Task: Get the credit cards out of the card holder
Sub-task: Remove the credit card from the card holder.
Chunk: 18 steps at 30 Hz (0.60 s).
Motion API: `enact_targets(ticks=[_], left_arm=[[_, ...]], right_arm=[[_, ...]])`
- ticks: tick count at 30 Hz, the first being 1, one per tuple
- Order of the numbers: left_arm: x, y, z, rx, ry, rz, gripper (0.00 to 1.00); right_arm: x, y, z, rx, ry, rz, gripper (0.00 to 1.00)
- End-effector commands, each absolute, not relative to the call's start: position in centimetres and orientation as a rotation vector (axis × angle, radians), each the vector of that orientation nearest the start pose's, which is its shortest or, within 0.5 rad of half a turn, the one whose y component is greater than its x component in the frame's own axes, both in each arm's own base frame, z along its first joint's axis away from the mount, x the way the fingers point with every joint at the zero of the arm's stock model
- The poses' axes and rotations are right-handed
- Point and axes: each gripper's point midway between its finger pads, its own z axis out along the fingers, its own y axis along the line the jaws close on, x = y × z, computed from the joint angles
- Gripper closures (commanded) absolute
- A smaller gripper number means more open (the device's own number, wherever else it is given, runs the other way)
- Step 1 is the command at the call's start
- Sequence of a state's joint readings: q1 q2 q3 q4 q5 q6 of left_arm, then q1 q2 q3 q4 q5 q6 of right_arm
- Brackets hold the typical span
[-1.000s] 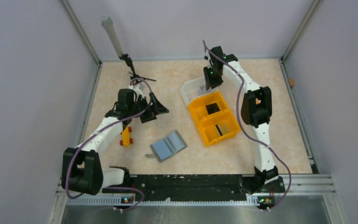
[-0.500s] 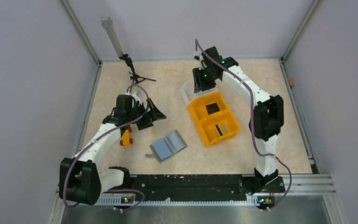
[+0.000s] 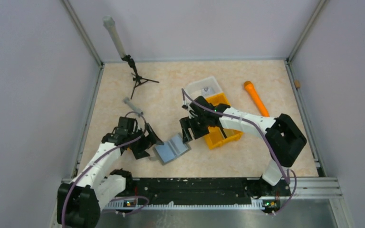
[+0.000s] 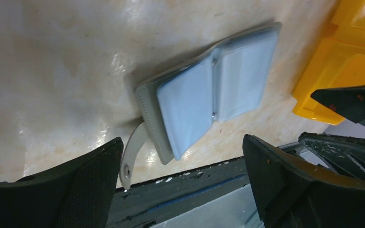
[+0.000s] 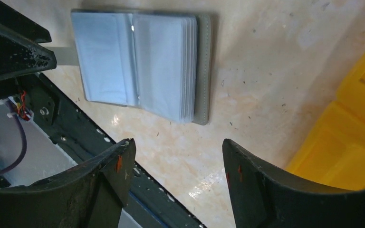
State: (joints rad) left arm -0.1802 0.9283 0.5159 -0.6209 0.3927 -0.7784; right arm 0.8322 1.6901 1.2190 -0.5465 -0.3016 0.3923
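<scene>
The card holder (image 3: 172,148) lies open and flat on the table (image 3: 123,85), near the front edge and between the two arms, its pale blue inner panels facing up. A grey strap sticks out from under its left side. The leaves on one panel are stacked; I cannot tell whether cards sit in them.

The left gripper (image 3: 148,146) is just left of the holder, jaws spread wide and holding nothing. The right gripper (image 3: 190,129) hangs over the holder's far right corner, jaws also spread and empty.

A yellow bin (image 3: 228,135) stands just right of the holder, partly under the right arm, with a clear tray (image 3: 204,88) against its far side
</scene>
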Motion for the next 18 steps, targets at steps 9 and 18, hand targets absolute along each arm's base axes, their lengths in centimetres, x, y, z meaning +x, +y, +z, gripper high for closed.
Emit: enact_targets(ticks=[9,18], left_arm=[[16.5,-13.2,2.0,-0.829,2.744,-0.831,0.08],[19.9,-14.7,1.3,-0.705,2.708,-0.925,0.69]], right_arm=[[21.6,36.0,6.3,-0.605,2.66,0.84,0.3],[22.2,36.1,6.6,-0.596,2.655,0.818,0.37]])
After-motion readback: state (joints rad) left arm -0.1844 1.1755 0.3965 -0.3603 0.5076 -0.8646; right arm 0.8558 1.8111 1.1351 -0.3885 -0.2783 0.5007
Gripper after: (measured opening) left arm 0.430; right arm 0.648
